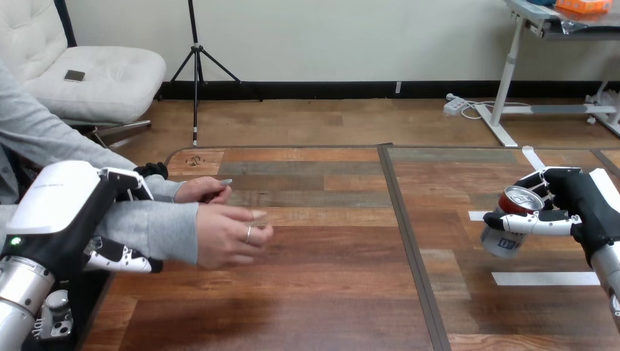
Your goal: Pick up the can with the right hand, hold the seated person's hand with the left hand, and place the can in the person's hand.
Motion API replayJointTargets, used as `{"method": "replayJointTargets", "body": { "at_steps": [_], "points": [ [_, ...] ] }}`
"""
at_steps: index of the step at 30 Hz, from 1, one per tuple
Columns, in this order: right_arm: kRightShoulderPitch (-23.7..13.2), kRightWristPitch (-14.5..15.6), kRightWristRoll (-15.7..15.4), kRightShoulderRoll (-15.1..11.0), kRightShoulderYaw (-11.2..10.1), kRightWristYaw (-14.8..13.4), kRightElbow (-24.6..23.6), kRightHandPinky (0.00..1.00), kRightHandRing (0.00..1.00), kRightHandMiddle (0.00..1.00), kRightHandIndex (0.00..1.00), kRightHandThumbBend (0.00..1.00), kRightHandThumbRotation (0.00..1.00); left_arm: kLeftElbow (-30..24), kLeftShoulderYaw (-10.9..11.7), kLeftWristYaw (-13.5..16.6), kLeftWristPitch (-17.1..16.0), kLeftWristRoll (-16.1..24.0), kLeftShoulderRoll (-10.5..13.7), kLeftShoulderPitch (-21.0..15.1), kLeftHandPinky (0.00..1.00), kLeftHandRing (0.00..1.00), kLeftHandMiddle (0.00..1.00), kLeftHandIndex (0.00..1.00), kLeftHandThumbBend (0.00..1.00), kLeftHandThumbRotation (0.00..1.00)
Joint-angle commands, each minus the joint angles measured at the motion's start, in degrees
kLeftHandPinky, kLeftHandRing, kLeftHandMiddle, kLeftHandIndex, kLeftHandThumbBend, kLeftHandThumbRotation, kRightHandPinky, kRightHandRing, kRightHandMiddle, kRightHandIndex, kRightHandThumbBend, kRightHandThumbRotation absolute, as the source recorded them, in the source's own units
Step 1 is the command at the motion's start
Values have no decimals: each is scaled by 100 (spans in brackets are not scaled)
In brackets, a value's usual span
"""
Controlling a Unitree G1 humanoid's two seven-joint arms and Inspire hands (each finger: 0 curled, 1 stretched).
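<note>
R hand (585,206) fingers grip can (504,238), wood table (329,292) right; L hand (62,205) fingers clasp person's forearm (157,227).

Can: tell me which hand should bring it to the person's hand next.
Right. The right hand has its fingers curled round the can at the table's right side. The left hand is taken up, curled round the person's forearm, just behind the person's nearer hand.

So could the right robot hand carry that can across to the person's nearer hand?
Probably yes. The right robot hand grips the can, and only bare table lies between it and the person's nearer hand. The stretch looks long, though.
</note>
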Motion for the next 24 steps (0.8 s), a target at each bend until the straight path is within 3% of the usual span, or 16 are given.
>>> {"method": "replayJointTargets", "body": {
  "at_steps": [1,9,20,24],
  "points": [
    [-470,-142,30,-136,-52,-104,-323,30,35,41,44,85,0,-457,327,386,-206,-129,-41,-396,19,23,31,41,98,0],
    [-458,-247,98,-109,-83,-5,-323,24,30,39,43,85,0,-621,394,444,-138,-123,-138,-338,17,21,29,40,97,0],
    [-474,-224,168,-76,-111,123,-296,28,33,40,43,85,0,-761,435,614,-144,-70,-238,-295,15,19,28,40,98,0],
    [-478,-161,75,-74,-53,-9,-312,29,33,40,43,86,0,-857,444,639,-66,-49,-290,-257,17,21,29,40,97,0]
  ]
}}
